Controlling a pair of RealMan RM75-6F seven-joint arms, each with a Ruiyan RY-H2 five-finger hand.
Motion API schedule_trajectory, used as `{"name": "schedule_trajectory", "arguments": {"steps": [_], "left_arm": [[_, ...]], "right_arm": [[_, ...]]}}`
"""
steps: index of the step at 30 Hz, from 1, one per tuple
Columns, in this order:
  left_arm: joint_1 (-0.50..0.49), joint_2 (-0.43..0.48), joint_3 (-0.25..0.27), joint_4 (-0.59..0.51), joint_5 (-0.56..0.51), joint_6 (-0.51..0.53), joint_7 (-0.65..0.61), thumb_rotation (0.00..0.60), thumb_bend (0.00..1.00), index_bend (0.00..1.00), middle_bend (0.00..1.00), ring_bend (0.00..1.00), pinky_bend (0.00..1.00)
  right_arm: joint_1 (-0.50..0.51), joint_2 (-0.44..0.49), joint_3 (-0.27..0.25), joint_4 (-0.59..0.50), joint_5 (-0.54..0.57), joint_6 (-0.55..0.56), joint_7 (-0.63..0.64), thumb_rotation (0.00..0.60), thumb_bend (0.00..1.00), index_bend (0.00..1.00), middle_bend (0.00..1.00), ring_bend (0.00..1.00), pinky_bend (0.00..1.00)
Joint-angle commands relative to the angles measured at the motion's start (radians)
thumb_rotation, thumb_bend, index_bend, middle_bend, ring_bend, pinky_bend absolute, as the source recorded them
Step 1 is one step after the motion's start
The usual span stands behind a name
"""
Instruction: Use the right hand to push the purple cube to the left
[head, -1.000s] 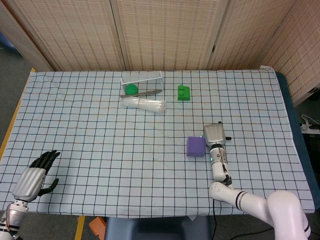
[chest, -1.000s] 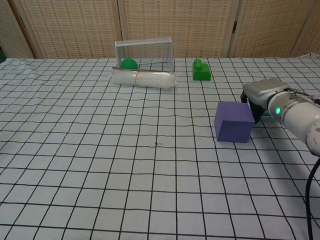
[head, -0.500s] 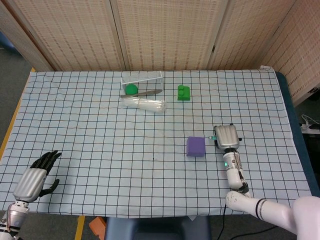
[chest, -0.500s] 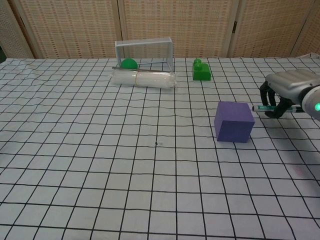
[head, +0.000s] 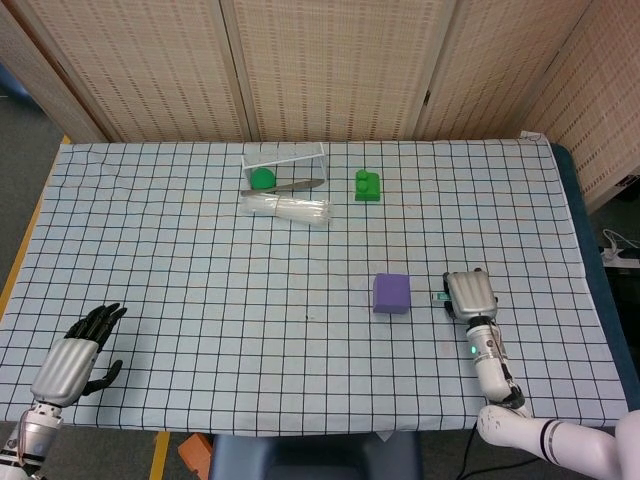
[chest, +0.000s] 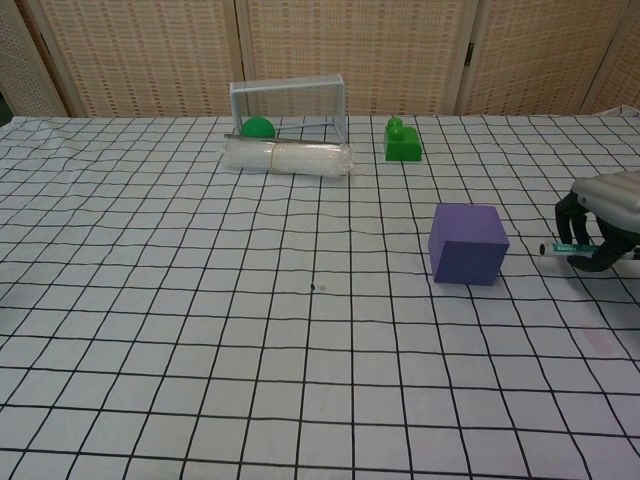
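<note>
Two hands show over the checked cloth of the desk (head: 150, 240), and neither touches the purple cube (head: 392, 293). Taking that cube as the landmark: it sits flat on the cloth, a little right of the desk's middle. The right hand (head: 470, 293) is to the cube's right, near but clearly apart from it, with a strip of bare cloth between them; in the chest view its dark fingers (chest: 580, 225) curl downward under the silver back of the hand, with a thin marker in them. The left hand (head: 75, 358) lies far to the cube's left, near the front left corner of the desk, its black fingers spread apart and holding nothing. Behind the cube and slightly to its left stands a green block (head: 367, 185). Further left of that, well behind the cube, a clear rolled bundle (head: 286, 208) lies just in front of a clear frame (head: 285, 160) with a green ball (head: 262, 178) inside it.
</note>
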Motion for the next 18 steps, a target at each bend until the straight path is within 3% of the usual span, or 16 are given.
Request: {"name": "schedule_trajectory", "arguments": {"steps": [1,10,18], "left_arm": [[0.0,0.001,0.0,0.001,-0.001,0.0,-0.002,0.6,0.41,0.0,0.0,0.0,0.18],[0.001,0.007,-0.002,0.003,0.001,0.005,-0.021,0.6,0.41,0.0,0.0,0.0,0.18],[0.002,0.013,0.0,0.001,0.006,0.007,-0.03,0.6,0.41,0.0,0.0,0.0,0.18]], "right_arm": [[0.02,-0.03,0.016,0.019,0.001,-0.003,-0.024,0.6,0.42,0.99,0.79,0.57,0.39],[0.072,-0.102,0.055,0.043,0.017,-0.024,-0.064,0.6,0.42,0.99,0.79,0.57,0.39],[0.09,-0.128,0.059,0.02,0.015,-0.013,-0.095,0.6,0.42,0.99,0.79,0.57,0.39]]}}
